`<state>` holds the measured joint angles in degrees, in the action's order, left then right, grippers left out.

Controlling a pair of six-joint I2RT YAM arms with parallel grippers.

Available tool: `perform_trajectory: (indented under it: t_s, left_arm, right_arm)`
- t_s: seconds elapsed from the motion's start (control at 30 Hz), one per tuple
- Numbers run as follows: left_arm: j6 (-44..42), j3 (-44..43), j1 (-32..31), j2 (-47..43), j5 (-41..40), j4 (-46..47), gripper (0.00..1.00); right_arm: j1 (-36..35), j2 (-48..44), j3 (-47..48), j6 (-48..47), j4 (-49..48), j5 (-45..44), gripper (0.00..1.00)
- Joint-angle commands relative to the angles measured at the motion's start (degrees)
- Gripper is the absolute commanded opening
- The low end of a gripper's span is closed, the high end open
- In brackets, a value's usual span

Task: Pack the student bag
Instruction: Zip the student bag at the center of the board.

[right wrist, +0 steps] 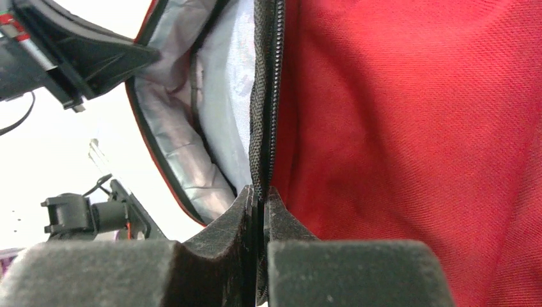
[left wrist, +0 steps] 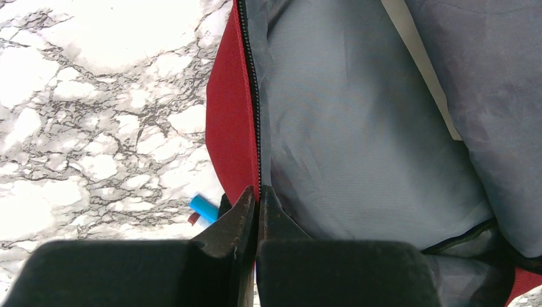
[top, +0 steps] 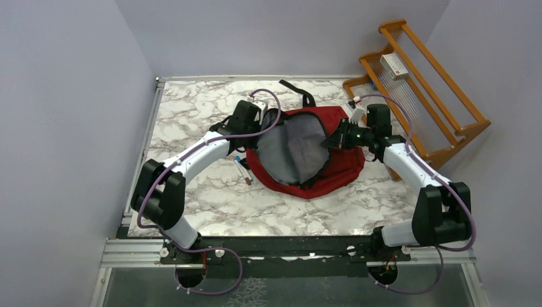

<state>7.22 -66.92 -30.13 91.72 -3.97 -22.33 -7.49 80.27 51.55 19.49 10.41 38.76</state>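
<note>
The red student bag (top: 342, 167) lies unzipped in the middle of the marble table, its grey lining (top: 291, 150) facing up. My left gripper (top: 261, 125) is at the bag's left rim, shut on the zip edge (left wrist: 254, 109) where red cloth meets grey lining (left wrist: 358, 128). My right gripper (top: 332, 141) is at the right rim, shut on the black zip band (right wrist: 265, 128) beside the red outer cloth (right wrist: 415, 128). In the right wrist view the bag's mouth gapes open with grey lining (right wrist: 192, 147) inside.
Two pens (top: 243, 170), one with a blue cap (left wrist: 203, 208), lie on the table just left of the bag. A wooden rack (top: 422, 89) with a small box (top: 394, 65) on it stands at the back right. A black strap (top: 299, 91) trails behind the bag.
</note>
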Motion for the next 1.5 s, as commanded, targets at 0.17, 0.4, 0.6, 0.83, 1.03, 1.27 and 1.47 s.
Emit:
perform_trajectory:
  t_s: [0.17,0.4,0.6,0.83,1.03,1.27,1.47]
  left_arm:
    - [1.2,0.2,-0.2,-2.6,-0.2,0.3,0.0]
    - [1.4,0.5,-0.2,-2.6,-0.5,0.3,0.0]
    - [1.5,0.6,-0.2,-3.5,-0.8,0.2,0.0]
    - [1.5,1.1,-0.2,-3.6,-1.1,0.1,0.0]
    - [1.7,1.2,-0.2,-3.9,-0.7,0.1,0.0]
    - [1.6,1.3,-0.2,-3.5,-0.6,0.0,0.0]
    - [1.4,1.3,-0.2,-4.0,-2.2,-1.0,0.0]
  right_arm:
    - [-0.4,-2.8,2.3,0.0,-1.1,10.8,0.09]
    - [-4.9,-1.8,4.7,1.9,-2.4,10.8,0.09]
    - [-10.8,0.2,7.5,2.4,-2.6,7.1,0.18]
    - [-16.1,3.3,8.4,4.0,-5.3,5.6,0.32]
    - [-18.7,4.4,7.5,7.8,-10.7,8.6,0.45]
    - [-19.4,5.7,6.3,10.9,-17.5,14.2,0.5]
    - [-19.6,6.6,5.9,11.8,-19.2,15.1,0.51]
